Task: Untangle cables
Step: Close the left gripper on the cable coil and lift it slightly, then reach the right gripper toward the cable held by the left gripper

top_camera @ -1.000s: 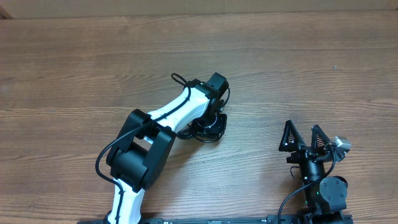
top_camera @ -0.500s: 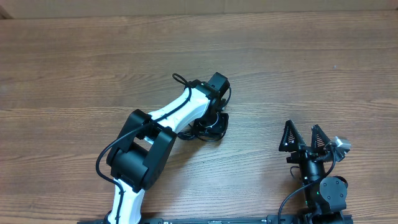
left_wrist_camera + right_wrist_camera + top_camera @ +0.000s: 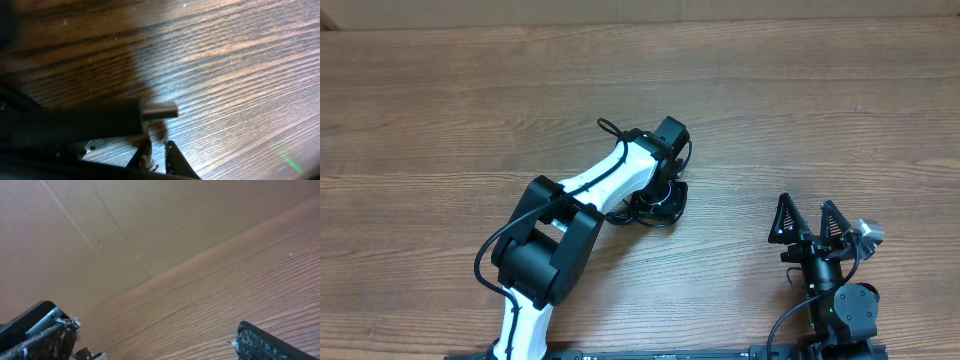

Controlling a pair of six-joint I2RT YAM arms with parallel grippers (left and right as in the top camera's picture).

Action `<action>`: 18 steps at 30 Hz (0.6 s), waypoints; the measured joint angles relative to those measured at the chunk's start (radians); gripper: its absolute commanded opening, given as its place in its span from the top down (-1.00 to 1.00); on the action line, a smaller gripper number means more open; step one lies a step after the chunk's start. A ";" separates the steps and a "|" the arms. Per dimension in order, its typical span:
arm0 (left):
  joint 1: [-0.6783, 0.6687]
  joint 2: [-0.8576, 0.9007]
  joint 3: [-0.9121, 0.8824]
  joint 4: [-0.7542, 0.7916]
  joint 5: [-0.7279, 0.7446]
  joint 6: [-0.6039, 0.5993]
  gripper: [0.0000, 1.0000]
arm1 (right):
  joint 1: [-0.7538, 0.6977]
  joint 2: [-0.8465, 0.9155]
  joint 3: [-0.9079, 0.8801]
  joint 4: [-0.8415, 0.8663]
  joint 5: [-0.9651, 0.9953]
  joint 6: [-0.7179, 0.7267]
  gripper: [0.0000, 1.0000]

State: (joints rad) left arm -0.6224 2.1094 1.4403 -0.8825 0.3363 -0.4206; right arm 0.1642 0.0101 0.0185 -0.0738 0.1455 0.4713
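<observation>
The cables show only as a small black bunch on the wooden table, mostly hidden under my left wrist. My left gripper points down onto that bunch. In the left wrist view a black cord with a silver plug tip runs crosswise just beyond my left gripper. Its jaws are nearly together, and I see nothing in the narrow gap between them. My right gripper rests near the front right edge, far from the cables. Its fingers are wide open and empty.
The wooden table stretches away on all sides of the bunch. A cardboard wall stands behind the table's far edge. My left arm's thick black wire loops above its white link.
The left wrist has shifted very slightly over the bunch. The right arm has not moved.
</observation>
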 measured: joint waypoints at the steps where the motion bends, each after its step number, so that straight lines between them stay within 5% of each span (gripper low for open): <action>1: 0.000 0.000 0.000 0.000 0.000 0.000 0.76 | 0.000 0.000 0.000 0.000 -0.003 0.006 -1.00; 12: 0.000 0.000 0.000 0.001 0.000 0.000 0.77 | 0.000 0.000 0.000 -0.006 -0.150 0.325 -1.00; 18: 0.000 0.000 -0.001 0.007 0.001 0.000 0.81 | 0.000 0.000 0.000 -0.016 -0.269 0.349 -0.99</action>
State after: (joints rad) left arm -0.6224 2.1094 1.4395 -0.8757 0.3370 -0.4206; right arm 0.1642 0.0101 0.0185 -0.0902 -0.1238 0.8204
